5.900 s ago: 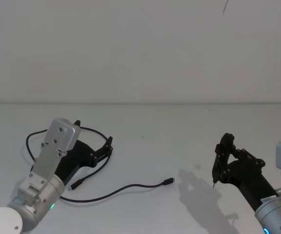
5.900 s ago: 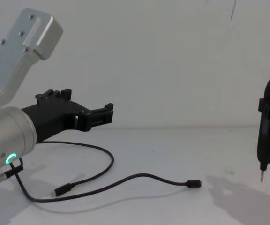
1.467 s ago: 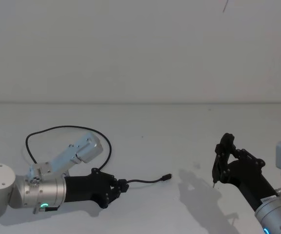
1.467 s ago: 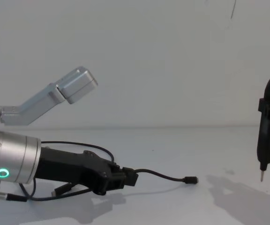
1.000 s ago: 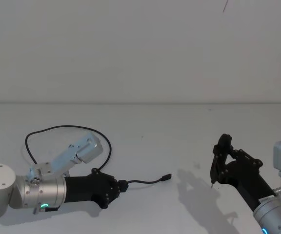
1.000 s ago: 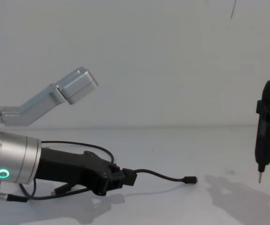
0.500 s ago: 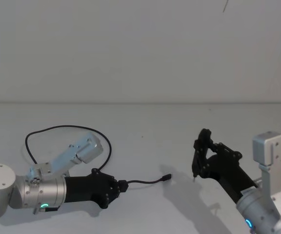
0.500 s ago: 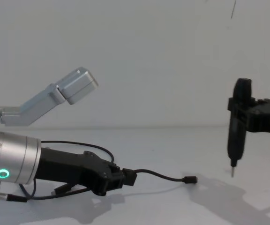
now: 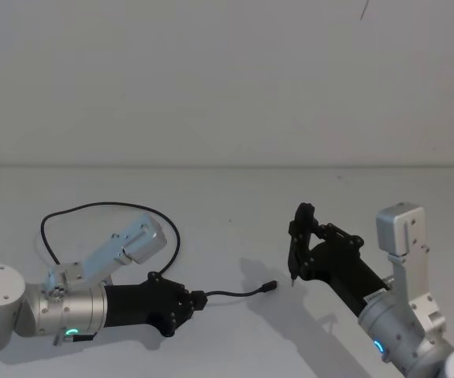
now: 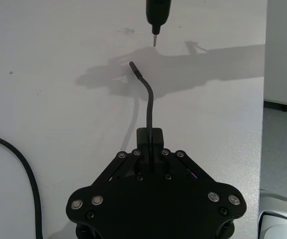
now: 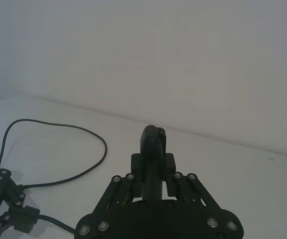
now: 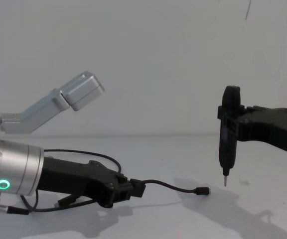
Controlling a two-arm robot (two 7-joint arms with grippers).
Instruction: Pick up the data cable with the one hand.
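My left gripper lies low over the near left part of the desk, its blocky jaws clamped on the data cable a short way back from the free plug. In the left wrist view the cord rises out of the closed fingertips and bends to its plug end on the white surface. Behind the gripper the rest of the cable curves in a loose loop toward the desk's left edge, with the second plug lying beside the arm.

Compared with half a second ago, my left arm and the cable have not shifted; what differs is the right side. My right gripper, jaws closed around a narrow black tool with a pale pointed tip, has swung further in from the right toward the middle of the desk. The tip now hangs just above the surface, close beside the cable's free plug without touching it, its shadow falling across the desk beneath
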